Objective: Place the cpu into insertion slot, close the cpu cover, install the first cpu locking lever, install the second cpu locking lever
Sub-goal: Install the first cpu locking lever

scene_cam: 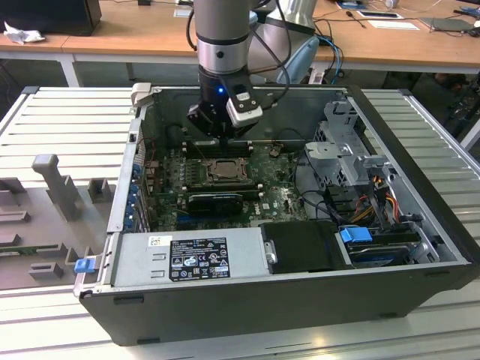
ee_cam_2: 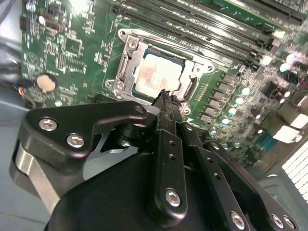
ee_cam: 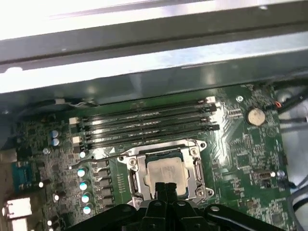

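The cpu [scene_cam: 223,171] is seated in insertion slot [ee_cam_2: 166,52] at exterior-view centre, cpu cover [ee_cam_2: 129,65] lowered; locking cannot be told; gripper [ee_cam_2: 166,97] jaws clenched, empty.

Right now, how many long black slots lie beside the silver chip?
4, parallel between the cpu and the case wall: first slot by the wall, second slot, third slot, fourth slot by the cpu. The claw may hide more.
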`<state>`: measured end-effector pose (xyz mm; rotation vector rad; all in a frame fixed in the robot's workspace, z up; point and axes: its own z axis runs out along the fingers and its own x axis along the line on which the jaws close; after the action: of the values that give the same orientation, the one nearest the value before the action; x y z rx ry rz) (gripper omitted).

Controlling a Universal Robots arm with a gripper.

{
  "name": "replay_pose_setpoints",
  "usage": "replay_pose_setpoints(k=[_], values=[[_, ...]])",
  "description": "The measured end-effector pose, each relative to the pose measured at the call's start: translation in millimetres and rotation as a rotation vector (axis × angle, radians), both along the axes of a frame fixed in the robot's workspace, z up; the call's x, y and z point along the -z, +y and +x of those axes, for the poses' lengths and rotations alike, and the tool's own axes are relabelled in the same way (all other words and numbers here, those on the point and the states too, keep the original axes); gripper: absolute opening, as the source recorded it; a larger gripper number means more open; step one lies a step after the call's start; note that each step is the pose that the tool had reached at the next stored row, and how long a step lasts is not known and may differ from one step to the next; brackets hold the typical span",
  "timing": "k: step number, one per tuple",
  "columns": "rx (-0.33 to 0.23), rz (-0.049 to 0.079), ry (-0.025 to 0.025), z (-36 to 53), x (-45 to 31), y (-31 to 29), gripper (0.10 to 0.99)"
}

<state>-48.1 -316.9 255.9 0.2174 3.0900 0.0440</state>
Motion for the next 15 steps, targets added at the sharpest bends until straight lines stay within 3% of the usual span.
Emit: replay_pose_setpoints(k=[3, 8, 15], values=[[-0.05, 0.012, 0.0092, 0.1, 0.1, 0.0, 0.106], [-0.133, 0.015, 0.0103, -2.0, 0.6, 0.0, 0.106], [-0.143, 0.018, 0.0107, -20.7, 0.8, 0.0, 0.106]])
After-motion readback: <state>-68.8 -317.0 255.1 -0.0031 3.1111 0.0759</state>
